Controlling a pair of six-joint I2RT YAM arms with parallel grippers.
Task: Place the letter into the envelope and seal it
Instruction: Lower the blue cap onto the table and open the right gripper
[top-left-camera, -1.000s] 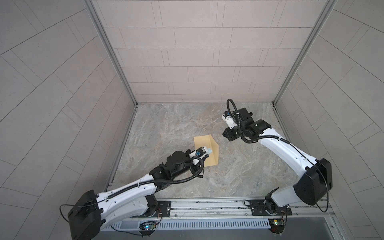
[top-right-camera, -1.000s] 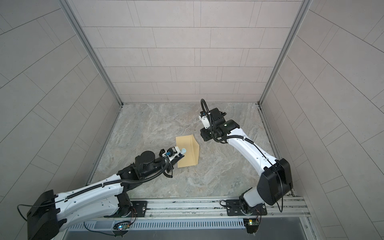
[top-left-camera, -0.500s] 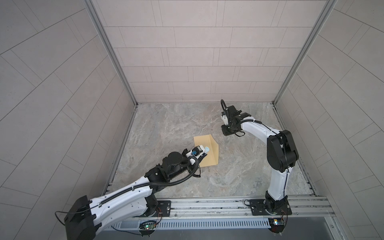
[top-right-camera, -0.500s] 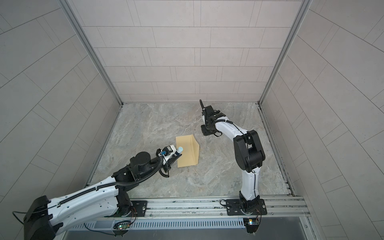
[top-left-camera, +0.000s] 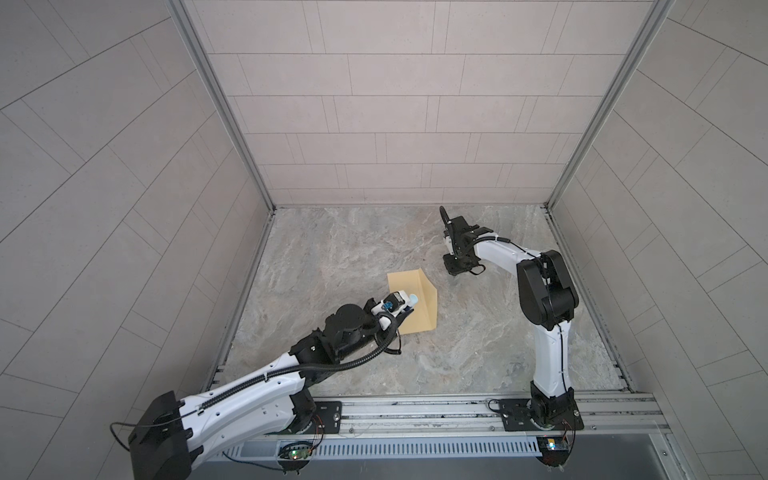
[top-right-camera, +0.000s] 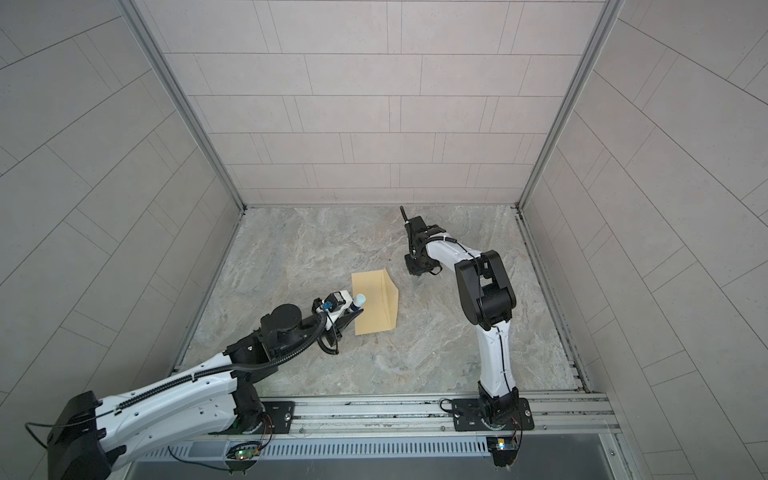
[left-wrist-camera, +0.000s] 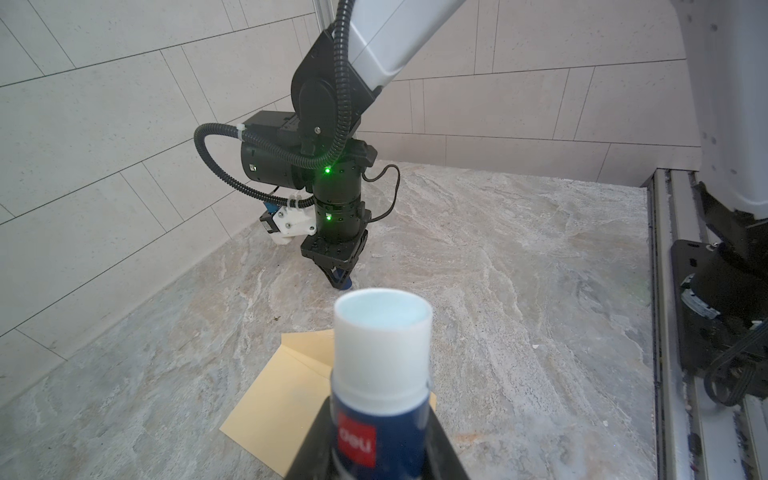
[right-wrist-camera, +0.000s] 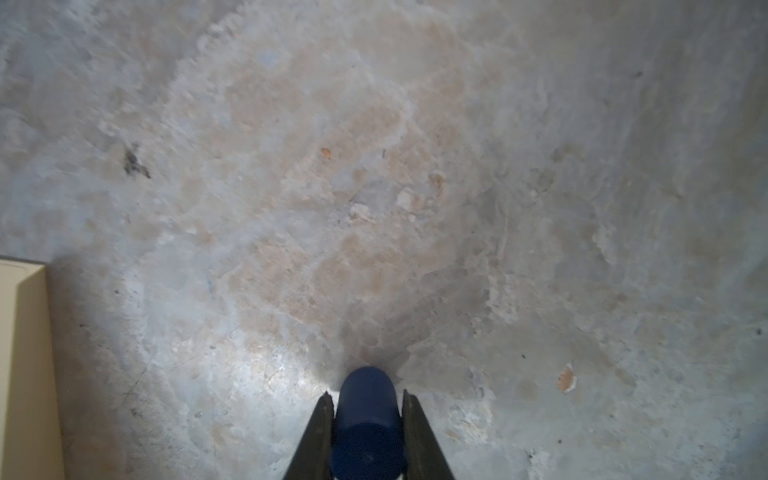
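The mustard-tan envelope (top-left-camera: 405, 282) (top-right-camera: 374, 291) lies mid-table with its flap standing up along the right side; it also shows in the wrist views (left-wrist-camera: 282, 399) (right-wrist-camera: 20, 353). The letter is out of view. My left gripper (top-left-camera: 400, 313) (left-wrist-camera: 380, 440) is shut on an uncapped blue glue stick (left-wrist-camera: 382, 345), whose white tip (top-right-camera: 359, 298) hangs over the envelope's left part. My right gripper (top-left-camera: 454, 271) (right-wrist-camera: 368, 399) is shut on the stick's dark blue cap (right-wrist-camera: 368, 415), held low over bare table off the envelope's far right corner. I cannot tell if the cap touches the table.
Tiled walls close in the marble table (top-left-camera: 478, 340) at the back and on both sides. A metal rail (top-left-camera: 415, 409) with the arm bases runs along the front edge. The right arm's elbow (top-left-camera: 546, 291) stands high, right of the envelope.
The right arm has folded, its elbow rising and swinging inward, while its gripper stayed near the same spot with the cap. The left gripper with the glue stick has barely shifted.
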